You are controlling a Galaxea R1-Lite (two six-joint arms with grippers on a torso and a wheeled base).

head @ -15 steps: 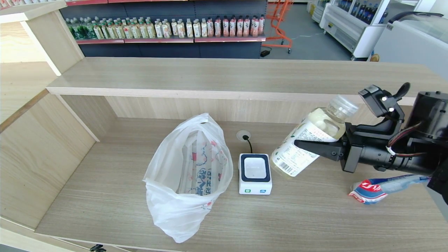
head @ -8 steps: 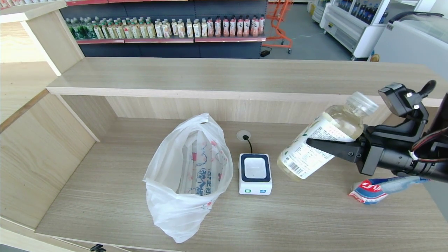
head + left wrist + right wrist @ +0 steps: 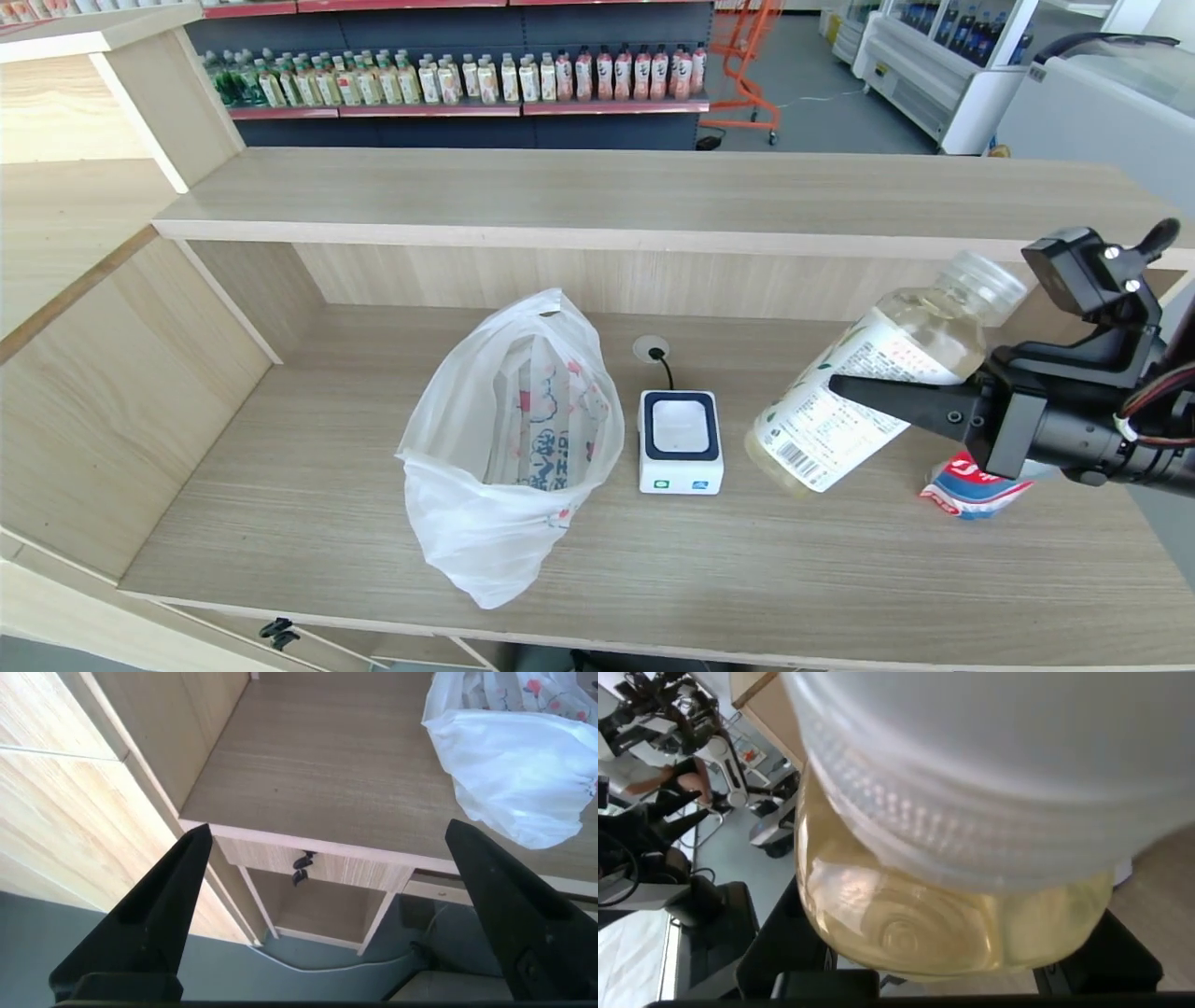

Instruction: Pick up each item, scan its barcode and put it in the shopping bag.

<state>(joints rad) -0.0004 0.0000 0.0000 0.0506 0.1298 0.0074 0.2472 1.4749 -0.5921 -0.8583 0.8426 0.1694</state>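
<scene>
To the right of the scanner (image 3: 681,441), your right pincer (image 3: 873,378) grips the bottle (image 3: 826,415), tilted cap-up above the bench (image 3: 747,579), barcode end low. The shopping bag (image 3: 509,448) stands open just left of the scanner. Your left pincer (image 3: 327,831) is spread wide beyond the bench's front edge

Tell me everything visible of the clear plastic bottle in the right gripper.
This clear plastic bottle holds pale yellow liquid, white printed label with a barcode near the base, clear ribbed cap. It hangs tilted above the wooden counter, base lowest, beside the white scanner. The right gripper is shut on its upper half; nothing else touches it.
</scene>
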